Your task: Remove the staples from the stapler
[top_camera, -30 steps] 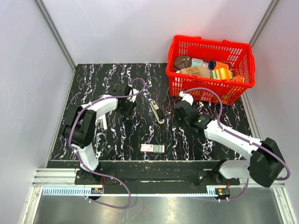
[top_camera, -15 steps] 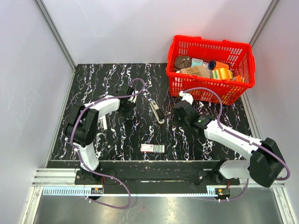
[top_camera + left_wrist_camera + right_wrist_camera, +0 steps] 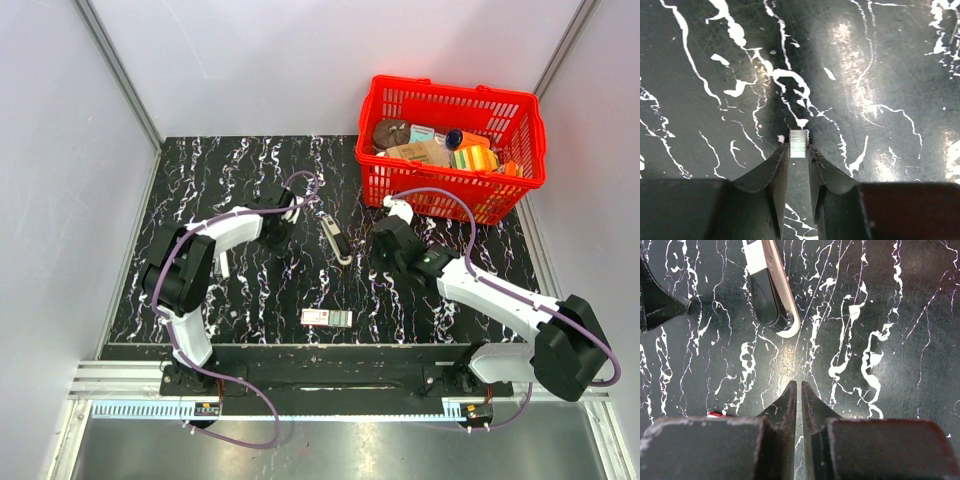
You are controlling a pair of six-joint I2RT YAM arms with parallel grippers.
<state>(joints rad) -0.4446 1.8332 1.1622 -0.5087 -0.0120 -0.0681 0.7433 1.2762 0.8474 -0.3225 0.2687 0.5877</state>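
Left gripper [image 3: 798, 148] pinches a short grey metal strip of staples [image 3: 798, 141] against the black marbled table [image 3: 200, 180], left of the small white plastic stapler [image 3: 335, 240]. Right gripper [image 3: 799, 385], jaws together and empty, hovers right of it.

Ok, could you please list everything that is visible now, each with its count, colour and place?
stapler: one, white and black, middle of the table, between the two grippers
staples: one strip, grey, between the left fingertips
box: one, small, red-white-green label, near edge of the table
basket: one, red, far right corner
goods: several, brown, orange and teal, inside the basket; exact count unclear
table: one, black with white veins
left gripper: one, black, closed on the staples, left of the stapler
right gripper: one, black, shut and empty, right of the stapler
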